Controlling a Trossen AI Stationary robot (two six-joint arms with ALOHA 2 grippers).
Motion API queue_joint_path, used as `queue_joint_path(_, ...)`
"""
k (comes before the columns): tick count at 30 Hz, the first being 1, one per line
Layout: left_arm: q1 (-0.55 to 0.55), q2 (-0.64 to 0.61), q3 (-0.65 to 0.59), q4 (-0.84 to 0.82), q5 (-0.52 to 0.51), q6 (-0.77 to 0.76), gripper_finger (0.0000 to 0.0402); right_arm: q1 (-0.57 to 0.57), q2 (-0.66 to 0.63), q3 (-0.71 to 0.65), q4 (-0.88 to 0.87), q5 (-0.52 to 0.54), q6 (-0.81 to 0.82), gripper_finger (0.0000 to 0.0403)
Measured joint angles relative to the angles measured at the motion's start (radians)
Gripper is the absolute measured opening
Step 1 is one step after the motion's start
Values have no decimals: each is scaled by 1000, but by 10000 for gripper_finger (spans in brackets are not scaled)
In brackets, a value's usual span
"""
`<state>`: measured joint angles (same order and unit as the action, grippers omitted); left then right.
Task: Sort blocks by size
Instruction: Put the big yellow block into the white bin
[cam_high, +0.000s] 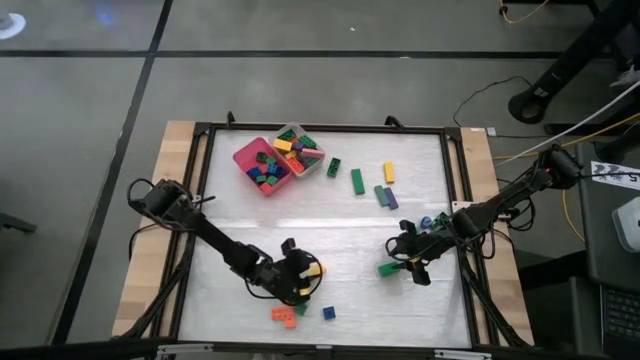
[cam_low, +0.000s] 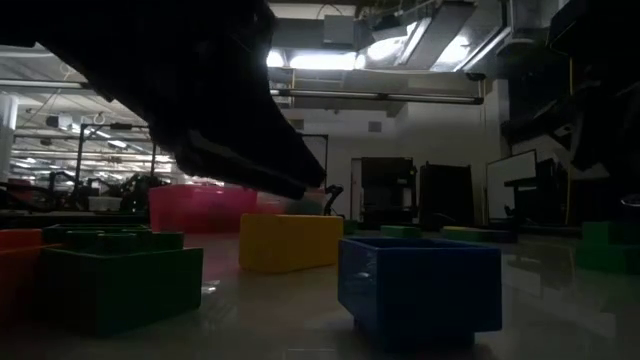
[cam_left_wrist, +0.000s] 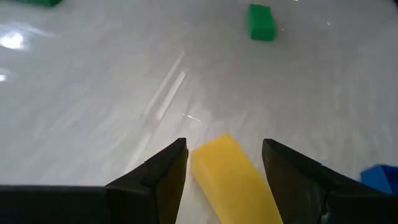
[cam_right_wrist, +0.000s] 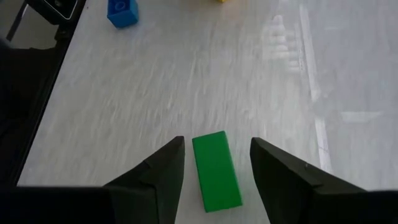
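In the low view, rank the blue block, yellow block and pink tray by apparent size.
1. Blue block, nearest the camera, which inflates it.
2. Yellow block and pink tray look about alike; the tray sits farthest back, partly hidden, so unranked.

White table top (cam_high: 330, 215) w/ black frame, wood edges L & R. Near far edge, left of centre: pink square tray (cam_high: 262, 166) & clear plastic tray (cam_high: 299, 150), touching, both w/ mixed blocks inside. Loose on surface right of trays: green square block (cam_high: 334, 167), green bar (cam_high: 357, 181), yellow bar (cam_high: 388, 172), green-and-purple pair (cam_high: 386, 196). Near front edge: orange blocks (cam_high: 285, 316), blue block (cam_high: 328, 313), yellow bar (cam_left_wrist: 233, 183). Toward right edge: green bar (cam_right_wrist: 216, 170).
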<state>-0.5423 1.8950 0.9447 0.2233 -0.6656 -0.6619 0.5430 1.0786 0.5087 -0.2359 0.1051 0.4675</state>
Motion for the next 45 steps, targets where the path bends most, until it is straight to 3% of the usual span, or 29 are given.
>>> queue_joint_path(20,2,57,1,28,42,-182,196,0,0,0,0,0,-1,182)
queue_joint_path(29,7,87,-1,42,66,-112,196,0,0,1,0,0,-1,182)
queue_joint_path(34,24,85,0,29,142,-7,192,0,0,1,0,0,-1,182)
queue_joint_path(40,49,79,0,24,152,90,121,0,0,1,1,0,-1,182)
queue_joint_path(45,119,32,-1,7,149,179,115,0,0,1,1,18,-2,182)
